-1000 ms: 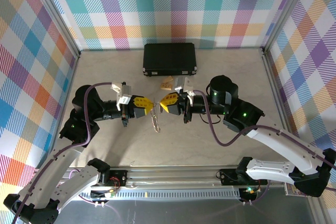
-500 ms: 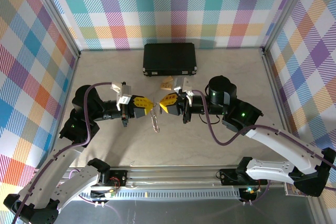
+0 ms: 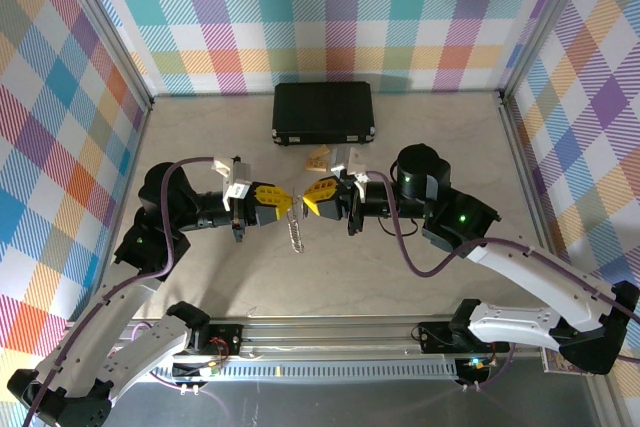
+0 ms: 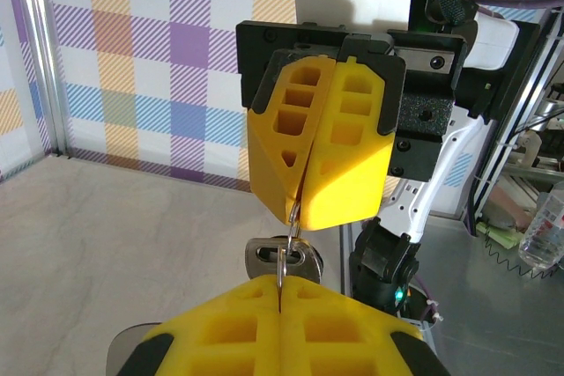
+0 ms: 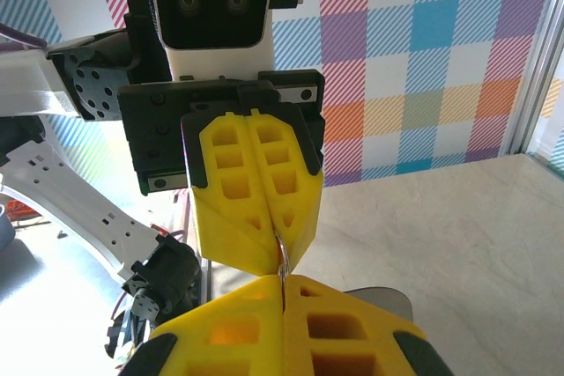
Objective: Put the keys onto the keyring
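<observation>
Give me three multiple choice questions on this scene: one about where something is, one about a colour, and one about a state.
1. Where does the black case lie?
A. At the far side of the table, near the back wall.
B. Between the two arm bases.
C. On the metal rail at the near edge.

2. What colour are the gripper fingers?
A. Blue.
B. Yellow.
C. White.

3. How do the two grippers stand?
A. Both wide open.
B. Left open, right shut.
C. Both shut.

Answers:
1 A, the case sits beyond both arms, by the checked wall.
2 B, the fingers are yellow in both wrist views.
3 C, the left gripper and the right gripper meet tip to tip, each shut on the thin silver keyring.
</observation>
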Available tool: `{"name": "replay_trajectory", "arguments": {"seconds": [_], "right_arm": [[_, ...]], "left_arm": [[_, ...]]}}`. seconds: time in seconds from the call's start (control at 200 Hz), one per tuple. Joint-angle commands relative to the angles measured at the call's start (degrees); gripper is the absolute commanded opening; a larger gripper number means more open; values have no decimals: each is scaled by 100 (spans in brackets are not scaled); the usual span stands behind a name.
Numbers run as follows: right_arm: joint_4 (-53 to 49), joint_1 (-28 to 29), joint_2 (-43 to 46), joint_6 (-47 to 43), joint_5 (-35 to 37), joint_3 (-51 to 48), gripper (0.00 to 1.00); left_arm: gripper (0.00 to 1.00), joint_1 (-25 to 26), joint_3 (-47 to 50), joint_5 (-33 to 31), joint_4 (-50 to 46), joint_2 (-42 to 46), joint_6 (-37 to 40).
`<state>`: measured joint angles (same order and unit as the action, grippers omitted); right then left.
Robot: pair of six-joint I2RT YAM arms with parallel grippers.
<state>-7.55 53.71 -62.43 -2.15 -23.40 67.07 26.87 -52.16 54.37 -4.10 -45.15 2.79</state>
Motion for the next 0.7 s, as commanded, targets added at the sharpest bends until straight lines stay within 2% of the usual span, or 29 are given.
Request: {"name": "replay_trajectory", "arguments": {"seconds": [0.0, 0.695], "right_arm": [[214, 22, -51, 60, -130, -35, 0], [282, 9, 111, 83, 46, -150, 0]], "left_arm": [[0, 53, 31, 49, 313, 69, -17], [0, 53, 40, 83, 298, 85, -7]]}}
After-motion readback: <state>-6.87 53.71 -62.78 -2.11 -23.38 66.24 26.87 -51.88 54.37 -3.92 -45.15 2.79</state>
